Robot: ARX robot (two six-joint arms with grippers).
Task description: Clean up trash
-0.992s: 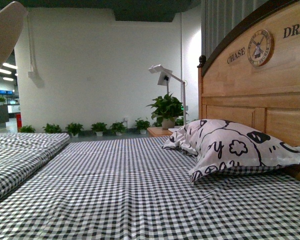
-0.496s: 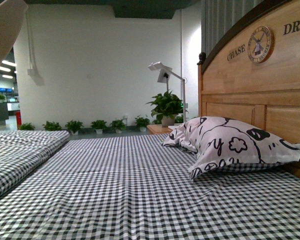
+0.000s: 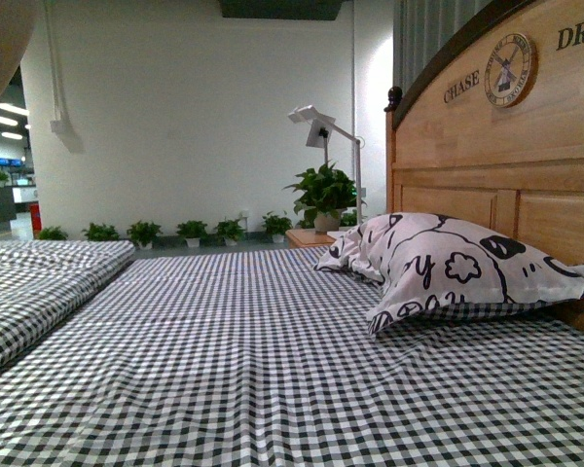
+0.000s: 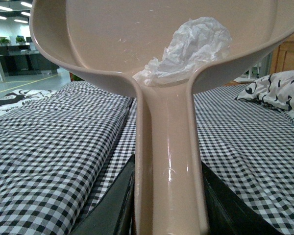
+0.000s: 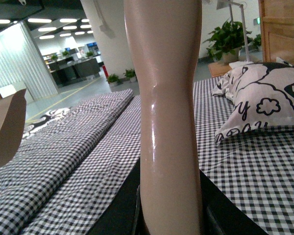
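The trash (image 4: 193, 49), a crumpled wad of white paper, lies inside the pinkish-beige dustpan (image 4: 112, 44) where the pan meets its handle. My left gripper (image 4: 169, 205) is shut on the dustpan's handle, holding the pan above the checked bed. A corner of the dustpan (image 3: 0, 49) shows at the front view's top left, and its edge (image 5: 5, 127) appears in the right wrist view. My right gripper (image 5: 169, 215) is shut on the pinkish-beige brush handle (image 5: 169, 98), which stands upright over the bed. The brush head is out of view.
A black-and-white printed pillow (image 3: 448, 268) lies against the wooden headboard (image 3: 496, 146) on the right. The checked bedsheet (image 3: 273, 360) covers the bed, with a folded checked quilt (image 3: 39, 292) on the left. A lamp (image 3: 321, 126) and potted plant (image 3: 323, 195) stand behind.
The front view's scene has shifted slightly upward, and the dustpan corner at the top left has moved up and left, showing less of itself.
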